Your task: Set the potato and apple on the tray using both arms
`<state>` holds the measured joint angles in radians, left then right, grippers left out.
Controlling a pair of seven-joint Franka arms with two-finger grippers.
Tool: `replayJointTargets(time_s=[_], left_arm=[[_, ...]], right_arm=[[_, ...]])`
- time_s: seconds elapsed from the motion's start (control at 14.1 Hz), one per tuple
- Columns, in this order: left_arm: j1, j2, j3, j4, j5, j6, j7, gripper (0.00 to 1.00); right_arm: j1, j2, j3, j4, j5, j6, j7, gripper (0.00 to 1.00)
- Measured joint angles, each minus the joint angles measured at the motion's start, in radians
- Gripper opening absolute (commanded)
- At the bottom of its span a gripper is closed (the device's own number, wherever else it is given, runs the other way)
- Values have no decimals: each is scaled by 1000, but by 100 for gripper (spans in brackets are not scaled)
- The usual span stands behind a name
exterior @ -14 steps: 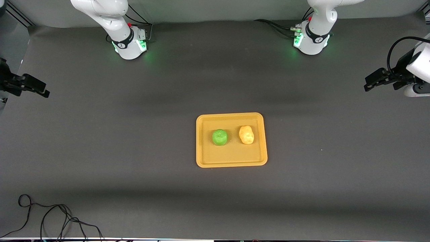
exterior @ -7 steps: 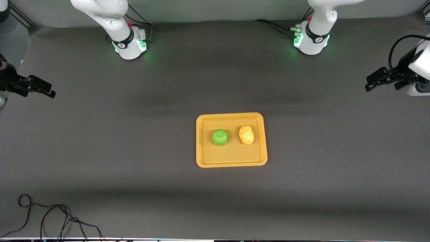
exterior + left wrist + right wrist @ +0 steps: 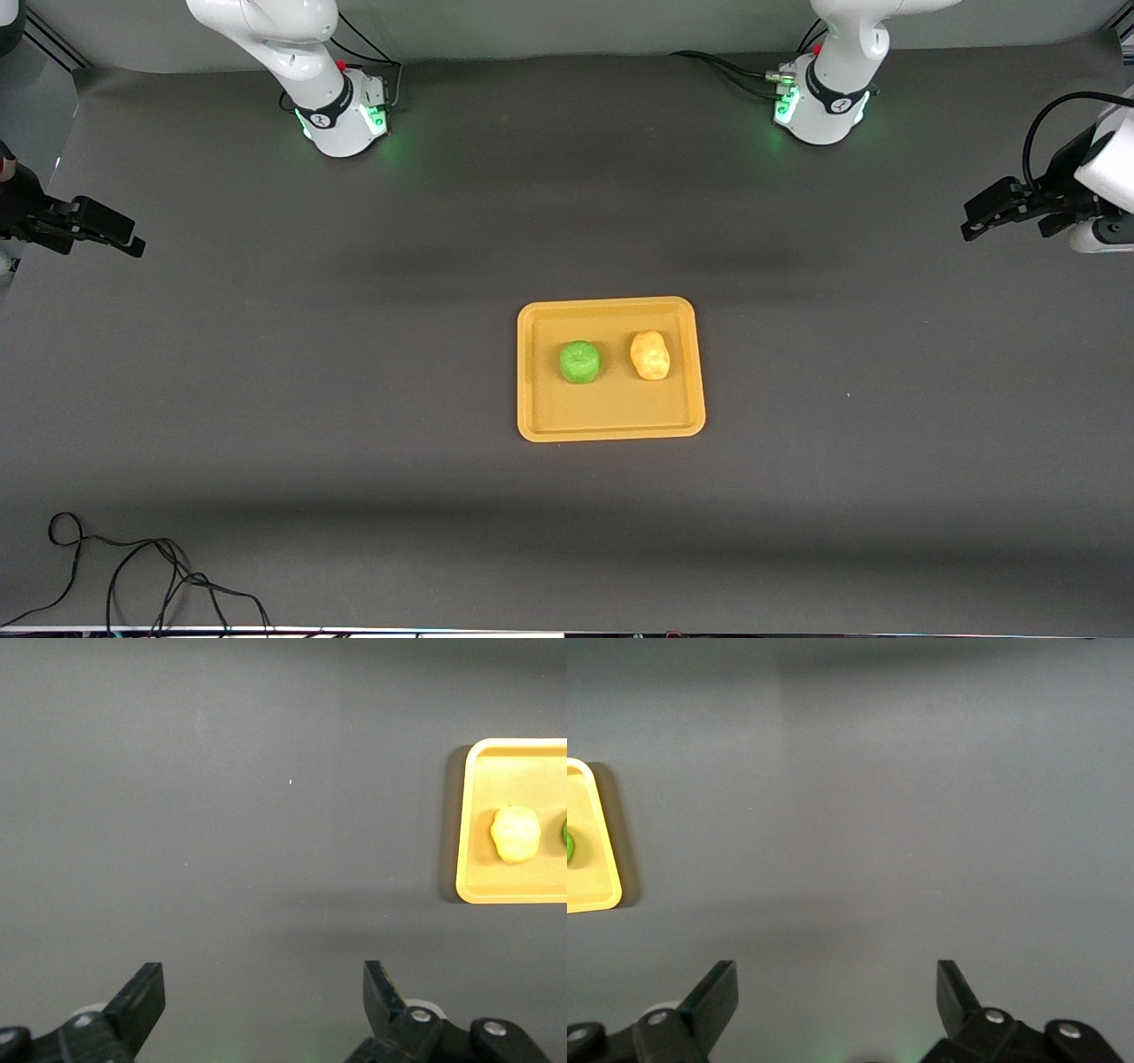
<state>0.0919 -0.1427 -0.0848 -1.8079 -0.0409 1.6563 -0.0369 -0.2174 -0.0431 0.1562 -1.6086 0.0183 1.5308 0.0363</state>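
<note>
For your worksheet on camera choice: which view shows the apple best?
The front view: the whole apple sits on the tray beside the potato. The two wrist views catch only a green sliver at the frame's edge.

Your left arm rises from its green-lit base, and your left gripper [image 3: 974,220] hangs in the air at that arm's end of the table, its fingers [image 3: 142,997] spread wide with nothing between them (the wrist view shows both black tips well apart). Your right arm mirrors it: your right gripper [image 3: 124,241] hangs over the right arm's end of the table, its fingers [image 3: 719,992] also spread wide and holding nothing. Both arms are pulled out to the sides.
</note>
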Motion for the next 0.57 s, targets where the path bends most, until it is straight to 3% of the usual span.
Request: replayJointTargets(time_s=[0.57], left_arm=[[0,0,-2,0,0,1,0,100]], right_arm=[[0,0,1,-1,5,6,-34,99]])
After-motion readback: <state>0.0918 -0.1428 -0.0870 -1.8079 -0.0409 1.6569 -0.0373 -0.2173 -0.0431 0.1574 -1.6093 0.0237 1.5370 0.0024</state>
